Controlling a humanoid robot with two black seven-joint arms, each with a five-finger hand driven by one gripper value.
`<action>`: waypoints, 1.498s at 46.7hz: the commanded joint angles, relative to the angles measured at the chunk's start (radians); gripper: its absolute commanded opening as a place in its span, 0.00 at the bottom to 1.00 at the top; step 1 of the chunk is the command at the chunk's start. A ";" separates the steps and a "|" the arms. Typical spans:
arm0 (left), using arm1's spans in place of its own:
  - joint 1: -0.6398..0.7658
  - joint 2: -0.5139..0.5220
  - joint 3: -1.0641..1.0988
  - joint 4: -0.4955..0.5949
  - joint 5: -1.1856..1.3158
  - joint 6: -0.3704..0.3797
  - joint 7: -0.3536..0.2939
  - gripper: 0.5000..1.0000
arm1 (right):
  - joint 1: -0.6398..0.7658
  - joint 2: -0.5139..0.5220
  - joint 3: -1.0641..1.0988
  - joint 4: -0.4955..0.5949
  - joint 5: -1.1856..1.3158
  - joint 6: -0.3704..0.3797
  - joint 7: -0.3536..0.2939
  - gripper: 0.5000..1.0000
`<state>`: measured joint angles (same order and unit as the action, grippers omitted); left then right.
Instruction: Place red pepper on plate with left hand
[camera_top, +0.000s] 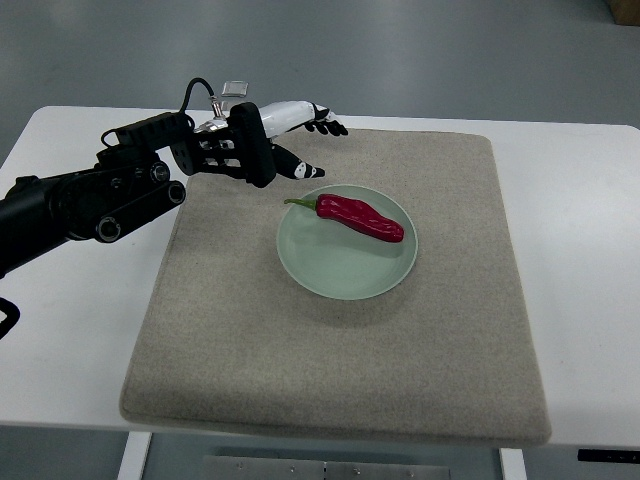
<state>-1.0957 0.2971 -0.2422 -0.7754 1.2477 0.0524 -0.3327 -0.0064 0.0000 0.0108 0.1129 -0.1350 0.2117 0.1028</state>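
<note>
The red pepper (362, 219) is lying across the pale green plate (330, 273), stem pointing left, while the left hand (283, 143) is hovering just beyond the rim, fingers spread and holding nothing. It looks light, glossy and slippery, best pinched around its thick middle.

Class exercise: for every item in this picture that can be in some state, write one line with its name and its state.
red pepper: lying on the plate, stem pointing left, not held.
plate: flat on the mat, holding the pepper.
mat: spread flat on the table.
left hand: open, fingers spread, holding nothing, beyond the plate's upper left.
</note>
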 joint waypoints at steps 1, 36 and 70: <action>-0.001 0.001 0.003 0.044 -0.054 0.032 0.000 0.71 | 0.000 0.000 0.000 0.001 0.000 0.000 0.000 0.86; -0.003 0.004 -0.023 0.131 -0.884 0.119 0.006 0.98 | -0.001 0.000 0.000 0.001 0.000 0.000 0.000 0.86; 0.085 -0.036 -0.209 0.137 -1.456 -0.172 -0.002 0.98 | -0.001 0.000 0.000 0.001 0.000 0.000 0.000 0.86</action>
<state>-1.0261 0.2628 -0.4283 -0.6497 -0.2057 -0.0710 -0.3346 -0.0067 0.0000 0.0107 0.1135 -0.1349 0.2117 0.1028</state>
